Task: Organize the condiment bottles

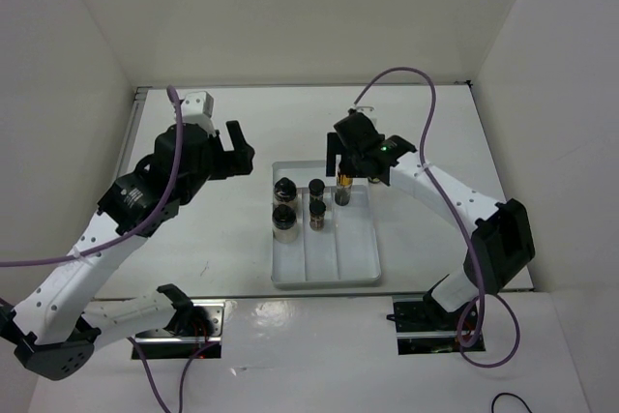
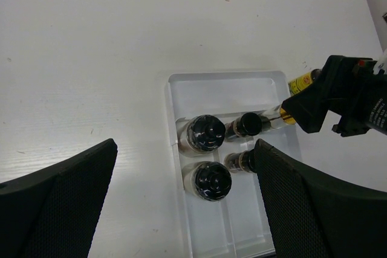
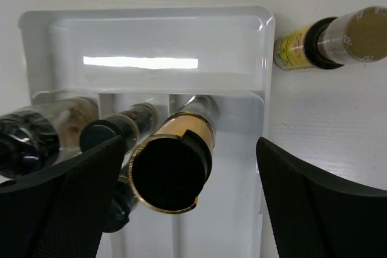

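**Tray holds five of six bottles; one lies outside**

Sorting looks nearly done. In the white tray, the left compartment holds two squat jars at its far end. The middle compartment holds two small dark bottles beside them. A slim gold-collared bottle stands at the far end of the right compartment.

The right gripper hangs over that bottle with its jaws spread, a gap showing on each side, so the bottle seems set down and let go.

A yellow-labelled bottle remains on the table, just beyond the tray's far right corner, standing upright. It probably belongs next to its twin.

The left gripper hovers wide and empty, left of the tray.
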